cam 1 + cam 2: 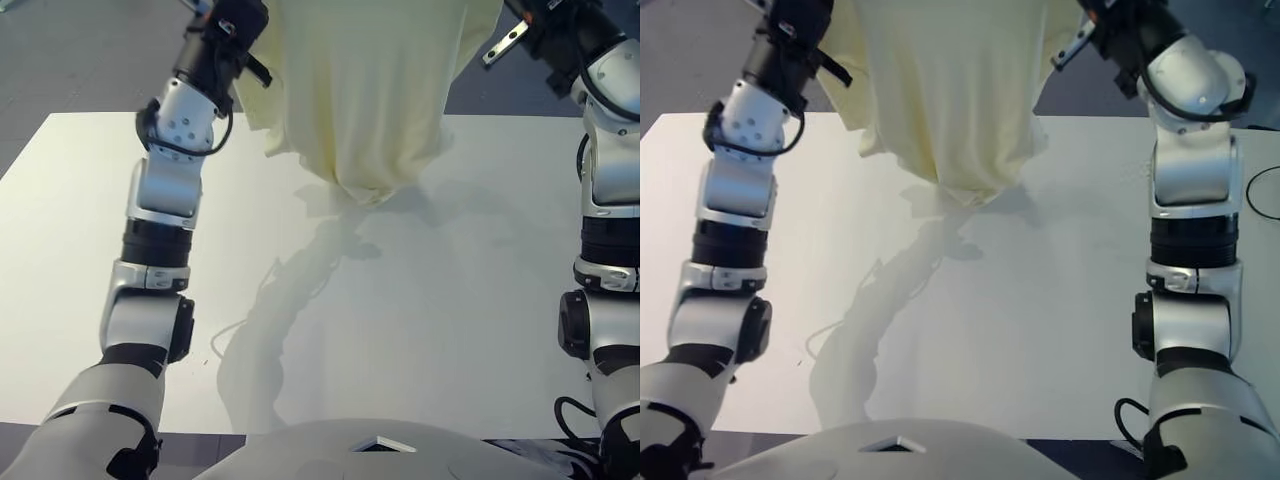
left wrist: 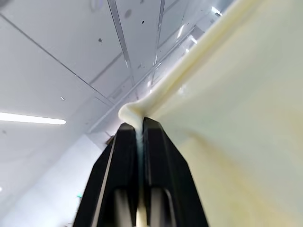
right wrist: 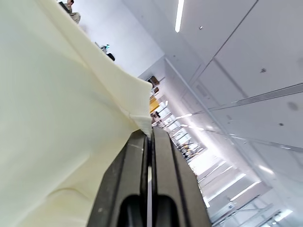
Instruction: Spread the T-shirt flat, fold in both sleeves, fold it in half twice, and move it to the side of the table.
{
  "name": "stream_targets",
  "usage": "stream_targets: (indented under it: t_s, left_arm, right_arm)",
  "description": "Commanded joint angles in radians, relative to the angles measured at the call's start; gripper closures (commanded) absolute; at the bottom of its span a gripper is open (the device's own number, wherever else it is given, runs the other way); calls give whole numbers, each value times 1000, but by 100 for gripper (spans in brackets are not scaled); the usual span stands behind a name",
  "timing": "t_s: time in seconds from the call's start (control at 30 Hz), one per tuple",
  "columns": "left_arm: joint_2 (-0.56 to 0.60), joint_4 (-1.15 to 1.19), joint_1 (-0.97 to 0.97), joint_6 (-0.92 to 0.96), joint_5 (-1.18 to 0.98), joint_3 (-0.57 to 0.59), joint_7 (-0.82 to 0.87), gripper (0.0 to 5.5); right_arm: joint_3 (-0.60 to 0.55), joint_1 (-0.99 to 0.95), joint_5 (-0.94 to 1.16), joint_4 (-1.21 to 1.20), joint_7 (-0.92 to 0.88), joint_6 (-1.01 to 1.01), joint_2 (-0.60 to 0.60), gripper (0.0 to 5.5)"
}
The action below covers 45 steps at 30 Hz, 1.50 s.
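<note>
T-shirt (image 1: 370, 90), pale yellow, held aloft at 12 o'clock over white table (image 1: 450, 330).

Table: broad and flat, with open surface from 3 through 6 to 9 o'clock.

Shirt: hanging as a drape between the two arms, gathered to a crumpled low point at far centre. Touching the tabletop or just above it; cannot tell which. Not yet spread flat, no sleeve folded.

Left gripper (image 2: 138, 126), at 11 o'clock: clamped tight on a thin rolled edge of the cloth.

Right gripper (image 3: 149, 135), at 1 o'clock: likewise closed on a narrow fold of the edge.

Risks, as judged:
- Loss of one corner through slip from so slim a pinch, ending in a one-sided collapse into a heap.
- Creases or a tucked-under hem on lowering, owing to first contact at the bunched low point.
- Skewed lay through uneven descent of the arms.
- Overhang past the 12 o'clock table edge through too little draw toward 6 o'clock.
</note>
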Motion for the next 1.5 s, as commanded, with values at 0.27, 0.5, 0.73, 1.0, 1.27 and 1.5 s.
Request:
stream_targets:
  t_s: [0.27, 0.5, 0.73, 1.0, 1.27, 1.5]
  left_arm:
    - [120, 227, -198, -71, 98, -56, -53, 550]
    - [167, 382, -322, -133, 151, -86, -35, 550]
    - [189, 559, -500, -192, 224, -115, 61, 550]
    - [226, 700, -623, -228, 312, -177, 140, 550]
    - [198, 788, -642, -243, 347, -232, 160, 550]
    - [134, 875, -633, -246, 356, -274, 206, 550]
  right_arm:
    - [9, -155, -89, 168, -69, -84, -21, 547]
    - [59, -282, -175, 400, -132, -193, -31, 547]
    - [90, -471, -254, 609, -246, -292, -35, 547]
    - [112, -565, -294, 702, -308, -344, -38, 547]
    - [130, -566, -303, 752, -304, -354, -21, 547]
    - [152, -556, -302, 854, -313, -376, 10, 547]
